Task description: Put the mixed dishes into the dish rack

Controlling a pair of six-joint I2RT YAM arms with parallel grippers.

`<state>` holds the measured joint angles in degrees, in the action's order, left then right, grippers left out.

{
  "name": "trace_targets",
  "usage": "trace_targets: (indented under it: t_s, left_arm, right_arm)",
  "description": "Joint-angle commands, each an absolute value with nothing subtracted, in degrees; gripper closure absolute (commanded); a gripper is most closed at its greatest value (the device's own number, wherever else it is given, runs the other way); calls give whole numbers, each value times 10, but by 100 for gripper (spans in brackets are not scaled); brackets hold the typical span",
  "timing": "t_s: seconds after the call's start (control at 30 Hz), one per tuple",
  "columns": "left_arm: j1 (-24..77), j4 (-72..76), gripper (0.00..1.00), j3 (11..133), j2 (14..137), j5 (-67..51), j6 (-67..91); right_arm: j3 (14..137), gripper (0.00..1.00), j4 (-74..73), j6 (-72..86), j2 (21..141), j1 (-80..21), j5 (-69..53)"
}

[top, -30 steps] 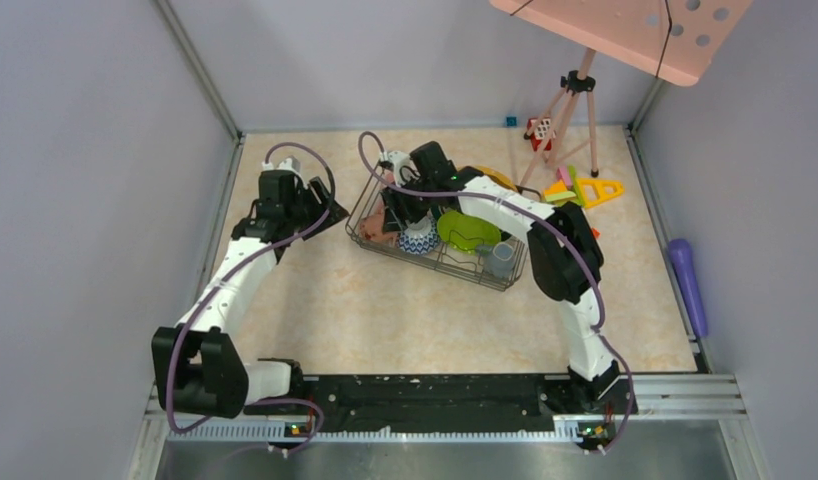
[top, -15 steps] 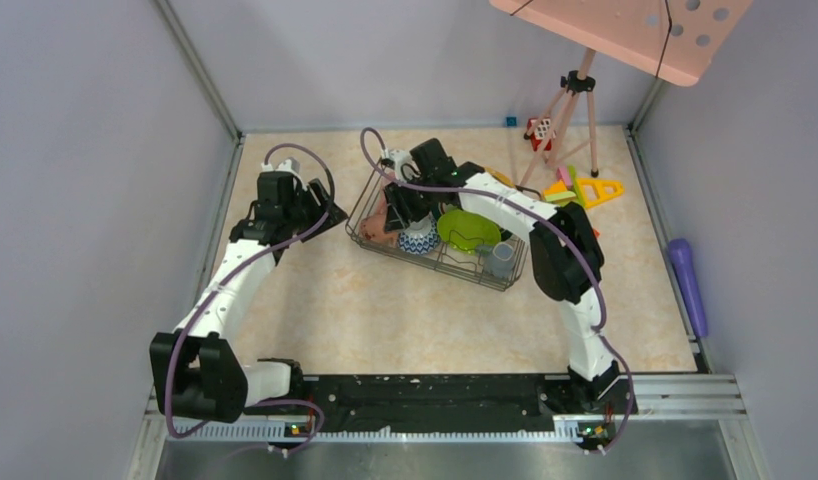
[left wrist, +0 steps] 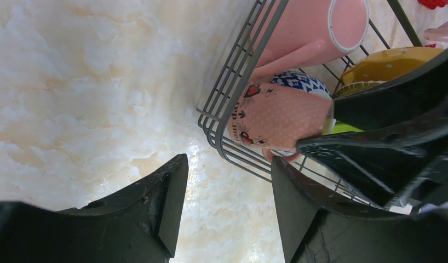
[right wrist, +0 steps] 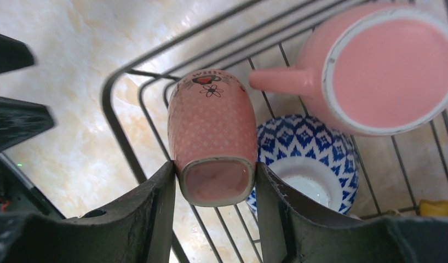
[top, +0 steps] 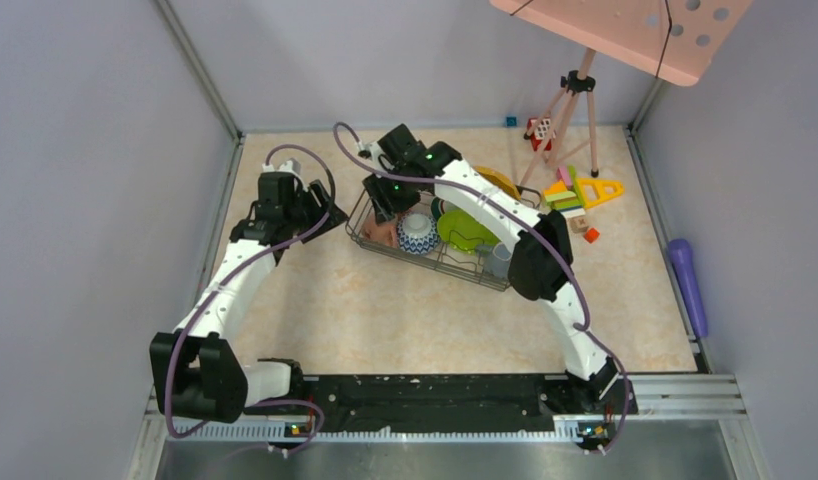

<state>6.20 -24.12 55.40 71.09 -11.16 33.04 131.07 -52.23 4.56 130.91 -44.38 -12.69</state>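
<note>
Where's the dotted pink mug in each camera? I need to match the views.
Top external: the mug is a partly hidden pink patch at the left end of the rack.
Left wrist: the mug is centre frame, just inside the rack corner.
Right wrist: the mug is centre frame, clamped in the right gripper.
Shared landmark: the blue-white bowl, right beside the mug in every view.

The dotted pink mug [right wrist: 212, 131] looks glazed ceramic, the dish rack [left wrist: 227, 76] dark metal wire, the table [left wrist: 74, 82] glossy.
</note>
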Motion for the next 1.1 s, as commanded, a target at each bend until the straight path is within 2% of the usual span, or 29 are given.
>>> trace_targets:
  t_s: [0.0, 0.23, 0.27, 0.5, 0.57, 0.7, 0.8, 0.93, 1.07]
  left_arm:
    - [68, -234, 38, 567, 704, -119, 330]
    - [70, -238, 38, 565, 703, -115, 329]
    - [69, -237, 38, 566, 703, -115, 329]
    - [70, -238, 35, 565, 706, -112, 330]
    - [69, -241, 35, 567, 706, -111, 330]
    - [70, -245, 33, 566, 704, -102, 329]
    - [69, -246, 32, 564, 703, -101, 330]
    - [70, -246, 32, 562, 698, -100, 333]
    - [69, -239, 32, 550, 681, -90, 331]
  right_arm:
    - [1335, 90, -558, 47, 1320, -463, -68]
    - [1359, 90, -562, 40, 1337, -489, -5]
    - [1357, 88, -558, 41, 1339, -493, -3]
    - [1331, 52, -505, 47, 1336, -509, 4]
    - [1329, 27, -495, 51, 1336, -510, -10]
    - [1316, 12, -477, 57, 1322, -511, -25]
    - [1304, 6, -466, 58, 1306, -511, -26]
    - [1283, 6, -457, 54, 1275, -511, -26]
    - [1206, 7, -405, 46, 1197, -510, -22]
